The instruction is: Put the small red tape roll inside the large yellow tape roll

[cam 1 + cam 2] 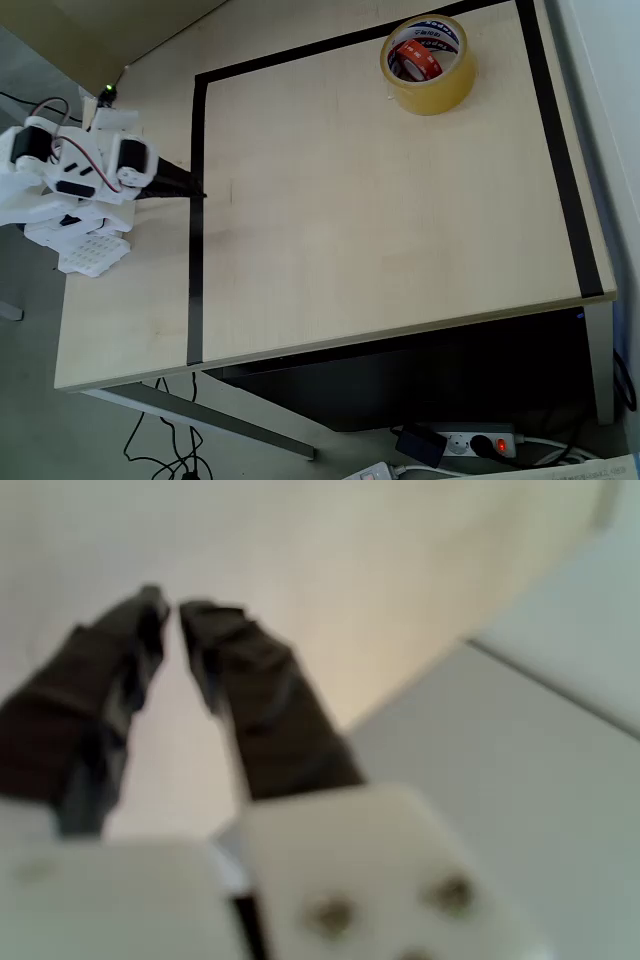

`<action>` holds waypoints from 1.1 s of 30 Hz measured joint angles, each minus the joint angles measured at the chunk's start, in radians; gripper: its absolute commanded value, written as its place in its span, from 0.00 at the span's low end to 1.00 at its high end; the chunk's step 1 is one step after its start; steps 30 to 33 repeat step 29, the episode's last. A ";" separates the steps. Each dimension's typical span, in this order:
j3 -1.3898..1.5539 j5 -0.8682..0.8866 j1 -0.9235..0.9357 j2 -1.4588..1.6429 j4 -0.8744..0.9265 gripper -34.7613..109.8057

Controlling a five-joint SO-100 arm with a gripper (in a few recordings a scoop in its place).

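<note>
Overhead view: the yellow roll [428, 64] lies flat, hole up, at the far right corner of the worktop [380, 220], inside the black tape border [196, 210]. The red roll [416, 58] already sits inside the yellow roll's hole, leaning toward its left inner wall. Count: 1 yellow roll, 1 red roll, nothing else loose on the worktop. The claw [200, 194] is well apart from the yellow roll, over the border's left strip, tip pointing right. From the claw, the yellow roll lies to the right and up-frame, diagonally across the worktop. Judged: placement looks done, arm still moving.

Wrist view: blurred. The claw [172, 608] has its tips nearly touching w/ a thin gap, nothing between them, so clenched and empty. Pale worktop beneath; too soft for more detail.
</note>
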 measured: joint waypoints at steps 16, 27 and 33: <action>0.058 0.048 -0.040 0.038 0.008 0.24; 0.060 0.048 -0.046 0.038 0.008 0.24; 0.060 0.048 -0.046 0.038 0.008 0.24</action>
